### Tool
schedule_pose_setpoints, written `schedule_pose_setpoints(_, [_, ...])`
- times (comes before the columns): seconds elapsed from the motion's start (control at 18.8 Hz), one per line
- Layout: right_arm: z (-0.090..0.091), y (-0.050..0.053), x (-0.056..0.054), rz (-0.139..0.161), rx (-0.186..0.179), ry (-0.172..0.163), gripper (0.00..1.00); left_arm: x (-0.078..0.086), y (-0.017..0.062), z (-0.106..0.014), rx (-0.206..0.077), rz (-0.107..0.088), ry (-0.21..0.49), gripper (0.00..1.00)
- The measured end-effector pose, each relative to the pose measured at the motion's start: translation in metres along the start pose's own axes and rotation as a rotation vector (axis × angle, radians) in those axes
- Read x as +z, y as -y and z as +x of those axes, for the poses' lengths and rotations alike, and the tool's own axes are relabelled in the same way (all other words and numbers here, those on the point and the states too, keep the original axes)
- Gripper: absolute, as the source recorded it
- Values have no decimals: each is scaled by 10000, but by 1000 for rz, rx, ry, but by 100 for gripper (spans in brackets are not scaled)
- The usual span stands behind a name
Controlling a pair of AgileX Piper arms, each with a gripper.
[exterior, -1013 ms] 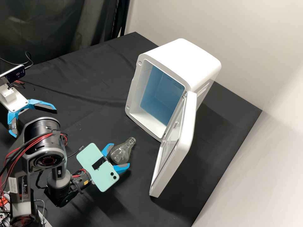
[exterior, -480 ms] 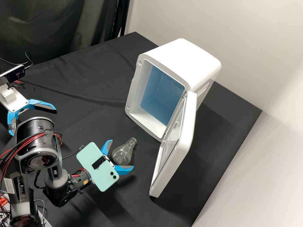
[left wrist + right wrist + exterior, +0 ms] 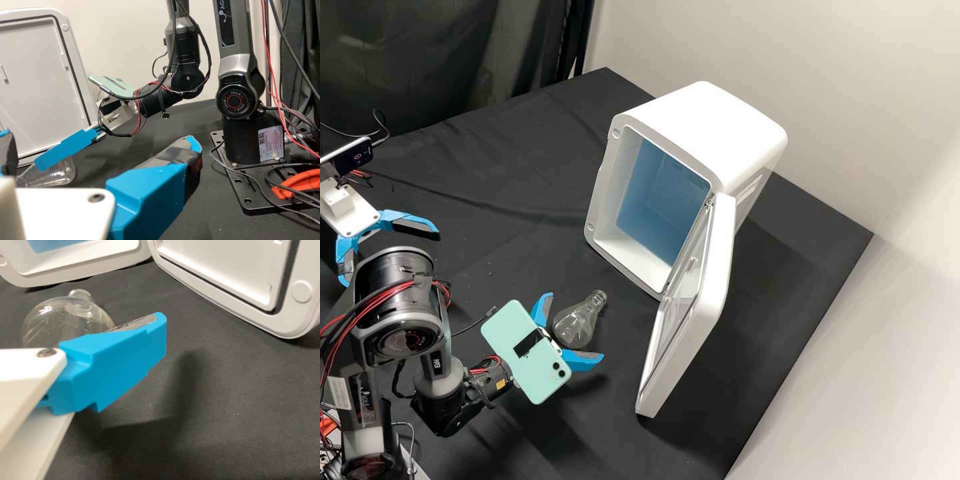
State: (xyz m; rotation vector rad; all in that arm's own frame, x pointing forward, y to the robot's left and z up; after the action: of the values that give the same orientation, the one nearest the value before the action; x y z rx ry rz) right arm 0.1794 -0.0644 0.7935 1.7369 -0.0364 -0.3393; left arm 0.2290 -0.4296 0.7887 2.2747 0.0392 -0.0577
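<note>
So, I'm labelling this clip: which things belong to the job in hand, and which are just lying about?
In hand:
clear bottle, lying on its side
right end effector, open around it

Lying about:
white mini fridge, standing open
left end effector, open, apart from the rest

Bottle (image 3: 577, 324) before fridge (image 3: 720, 133), beside door (image 3: 701, 287)

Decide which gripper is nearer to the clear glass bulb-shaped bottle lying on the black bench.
Right. The right gripper is open, one finger either side of the clear glass bulb-shaped bottle. The left gripper hangs open well off, apart from it.
</note>
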Motion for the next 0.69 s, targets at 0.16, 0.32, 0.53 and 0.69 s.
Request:
schedule_pose_setpoints(0.16, [-1,1,-12,-4,0,-6,100,0,0,0,0,0,0,100])
schedule_pose_setpoints(0.32, [5,0,-22,4,12,-2,100,0,0,0,0,0,0,100])
schedule_pose_setpoints(0.53, [19,1,-32,11,24,3,100,0,0,0,0,0,0,100])
schedule_pose_setpoints(0.69, [37,3,-50,5,19,-7,100,0,0,0,0,0,0,100])
